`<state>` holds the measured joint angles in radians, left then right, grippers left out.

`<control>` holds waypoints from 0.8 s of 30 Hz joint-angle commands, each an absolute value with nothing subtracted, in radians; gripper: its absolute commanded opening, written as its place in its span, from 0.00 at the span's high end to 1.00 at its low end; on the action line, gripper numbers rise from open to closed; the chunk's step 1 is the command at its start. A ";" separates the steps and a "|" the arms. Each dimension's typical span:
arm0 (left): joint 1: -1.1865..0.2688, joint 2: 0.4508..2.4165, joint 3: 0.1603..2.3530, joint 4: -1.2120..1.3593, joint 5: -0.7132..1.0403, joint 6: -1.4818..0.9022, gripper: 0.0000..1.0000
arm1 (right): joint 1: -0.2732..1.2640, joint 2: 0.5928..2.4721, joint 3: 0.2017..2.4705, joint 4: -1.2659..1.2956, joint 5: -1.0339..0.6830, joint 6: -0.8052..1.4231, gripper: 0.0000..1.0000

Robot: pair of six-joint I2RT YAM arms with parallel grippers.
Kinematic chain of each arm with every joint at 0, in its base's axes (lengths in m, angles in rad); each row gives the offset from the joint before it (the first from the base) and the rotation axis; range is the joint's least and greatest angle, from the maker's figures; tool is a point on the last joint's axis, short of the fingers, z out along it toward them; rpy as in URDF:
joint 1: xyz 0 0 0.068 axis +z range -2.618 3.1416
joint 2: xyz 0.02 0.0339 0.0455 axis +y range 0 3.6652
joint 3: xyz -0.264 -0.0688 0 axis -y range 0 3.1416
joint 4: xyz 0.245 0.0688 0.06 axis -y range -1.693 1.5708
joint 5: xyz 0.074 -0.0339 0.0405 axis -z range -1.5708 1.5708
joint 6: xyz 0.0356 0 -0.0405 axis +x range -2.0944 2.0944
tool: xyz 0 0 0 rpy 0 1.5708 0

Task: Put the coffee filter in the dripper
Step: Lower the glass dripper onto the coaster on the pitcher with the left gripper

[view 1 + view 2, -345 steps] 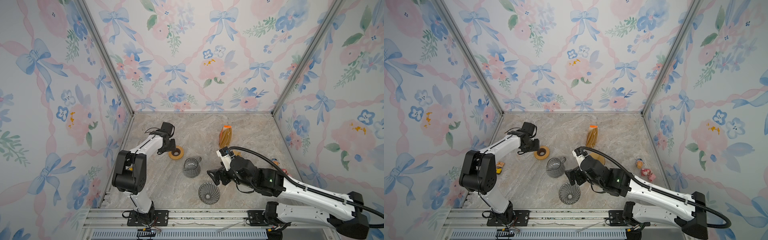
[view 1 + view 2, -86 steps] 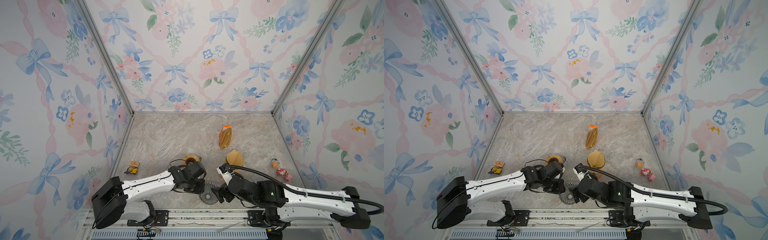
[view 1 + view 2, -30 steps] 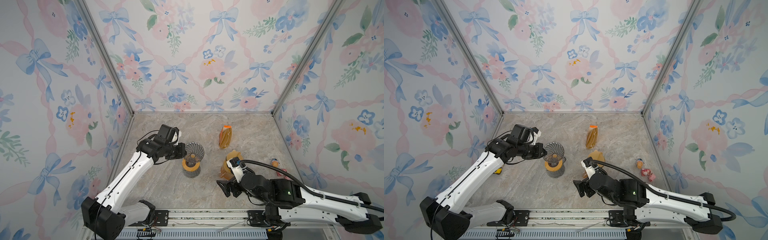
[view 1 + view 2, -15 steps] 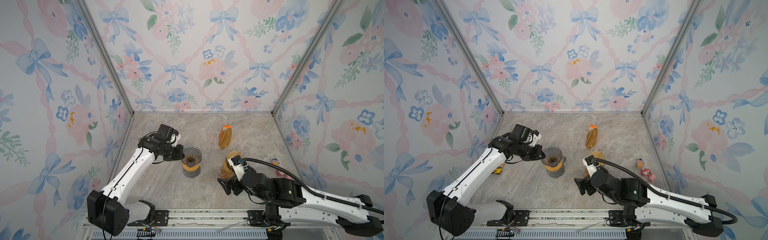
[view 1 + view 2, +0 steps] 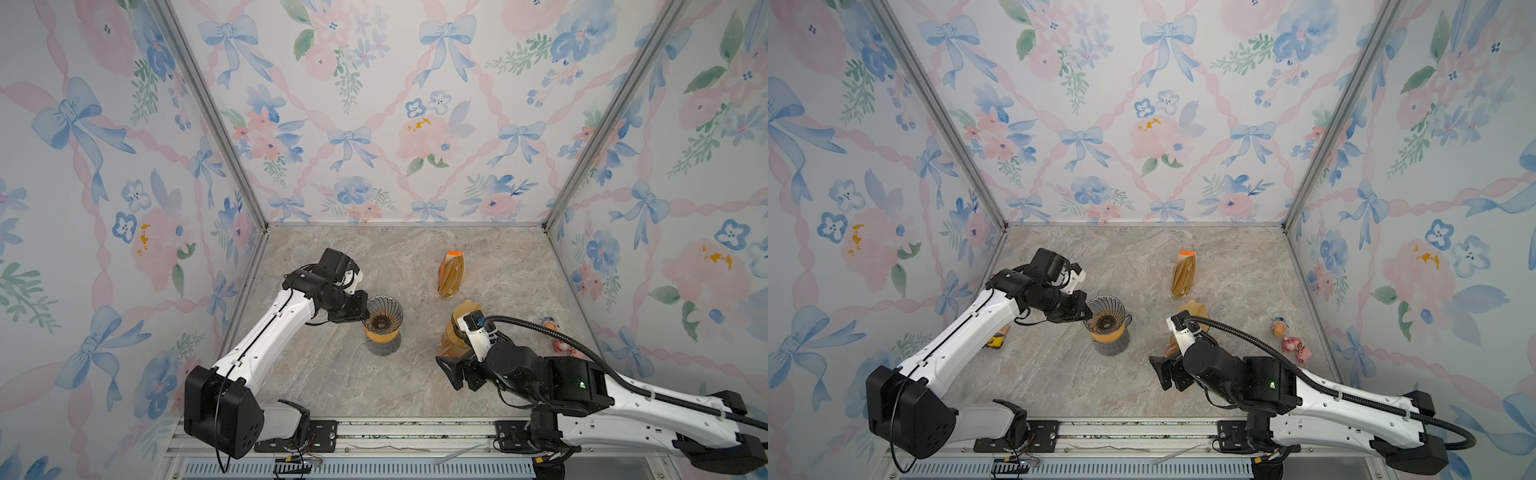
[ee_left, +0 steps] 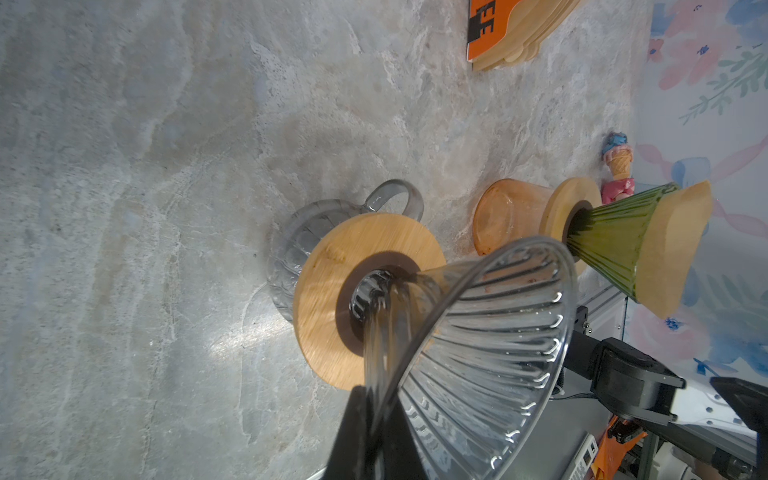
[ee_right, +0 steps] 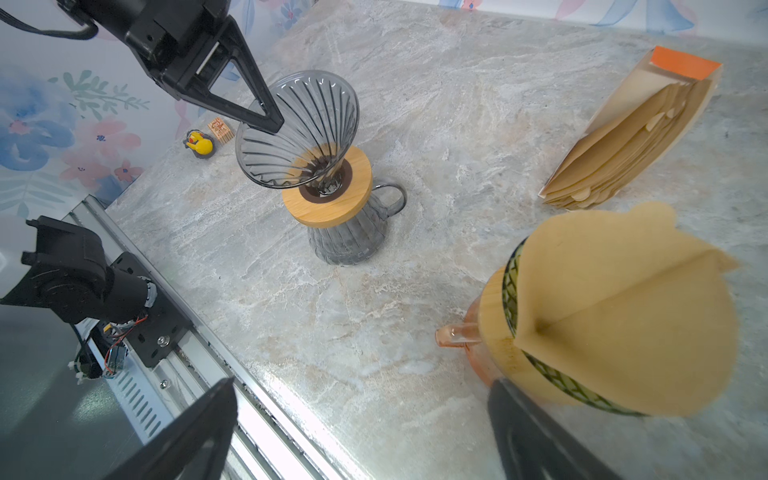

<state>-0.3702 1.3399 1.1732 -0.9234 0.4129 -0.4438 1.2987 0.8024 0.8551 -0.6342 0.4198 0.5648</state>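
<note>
My left gripper (image 5: 365,318), clamped on the dripper (image 5: 384,312) rim, has lowered its tip into the jug's wooden collar (image 7: 328,187); my right gripper (image 5: 451,372) gapes empty beside the coffee filter (image 7: 623,307), at the dripper's three o'clock; the packet (image 5: 451,274) label reads partly "FE".

Open middle lane
Bare tabletop (image 5: 399,386) runs between the glass dripper (image 5: 384,316), left gripper (image 5: 365,318) clamped on its rim, and the orange jug (image 5: 448,340); filter pack (image 5: 451,278) stands behind.

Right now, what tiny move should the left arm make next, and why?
Probably open the left jaws: they pinch the rim of the clear dripper, whose tip already sits in the wooden ring on the grey carafe, with no filter inside yet.
</note>
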 commanded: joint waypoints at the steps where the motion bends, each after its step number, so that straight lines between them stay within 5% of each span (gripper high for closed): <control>1: -0.359 1.352 1.167 -0.925 0.435 -0.413 0.92 | 1.286 0.795 0.844 -0.631 0.419 0.558 0.04; 24: -0.353 1.377 1.158 -0.927 0.453 -0.405 0.88 | 1.280 0.793 0.826 -0.620 0.415 0.560 0.04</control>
<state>-0.3592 1.3651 1.1610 -0.9222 0.4297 -0.4255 1.2945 0.8024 0.8425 -0.6312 0.4160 0.5648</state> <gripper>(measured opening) 0.111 0.963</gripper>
